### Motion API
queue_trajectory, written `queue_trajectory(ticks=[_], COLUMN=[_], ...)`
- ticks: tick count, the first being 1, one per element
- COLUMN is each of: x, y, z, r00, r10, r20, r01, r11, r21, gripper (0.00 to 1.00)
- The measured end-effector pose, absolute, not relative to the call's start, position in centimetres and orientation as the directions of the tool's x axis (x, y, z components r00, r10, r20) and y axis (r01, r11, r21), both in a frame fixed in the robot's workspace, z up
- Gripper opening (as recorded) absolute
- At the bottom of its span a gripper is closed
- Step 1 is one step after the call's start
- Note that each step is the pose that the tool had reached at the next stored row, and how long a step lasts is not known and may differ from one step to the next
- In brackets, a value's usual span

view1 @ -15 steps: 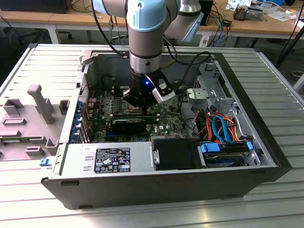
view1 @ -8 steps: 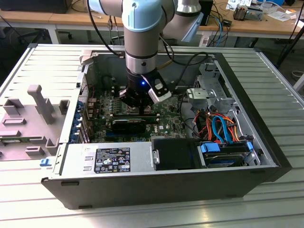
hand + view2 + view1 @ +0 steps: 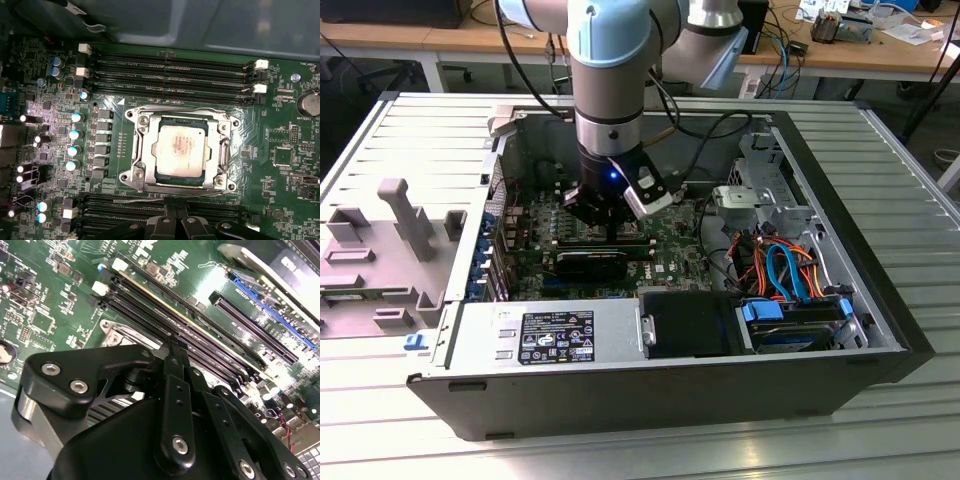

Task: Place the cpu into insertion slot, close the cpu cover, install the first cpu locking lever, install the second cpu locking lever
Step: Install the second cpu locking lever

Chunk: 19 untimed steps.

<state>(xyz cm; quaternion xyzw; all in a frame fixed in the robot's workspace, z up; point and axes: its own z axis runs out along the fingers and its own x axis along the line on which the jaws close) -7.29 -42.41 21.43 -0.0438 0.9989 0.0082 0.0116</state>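
Observation:
In the first wrist view the cpu (image 3: 181, 149), a square chip with a dull silver top, lies flat in the insertion slot (image 3: 159, 173) on the green motherboard. The silver cpu cover (image 3: 220, 150) lies down around it, its window framing the chip. Thin metal lever rods run along two sides of the frame; whether they are latched I cannot tell. My gripper (image 3: 175, 202) is shut with nothing in it, its tips over the memory slots beside the socket. In the exterior view the gripper (image 3: 605, 228) hangs low over the board. The second wrist view has the gripper (image 3: 173, 347) next to a corner of the socket frame (image 3: 119, 335).
The board sits inside an open computer case (image 3: 880, 330) lying on a slatted metal table. Long black memory slots (image 3: 170, 75) flank the socket on two sides. A black heatsink block (image 3: 592, 262), a power supply (image 3: 550, 335) and a bundle of coloured cables (image 3: 780, 265) crowd the case.

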Motion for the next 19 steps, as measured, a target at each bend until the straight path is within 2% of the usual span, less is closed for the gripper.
queue_trajectory(ticks=[19], x=[-10.1], y=[-42.4], z=[21.2], r00=[-0.995], r10=[-0.096], r20=[-0.024], r01=[-0.096], r11=[0.995], r21=[0.017], gripper=[0.11])
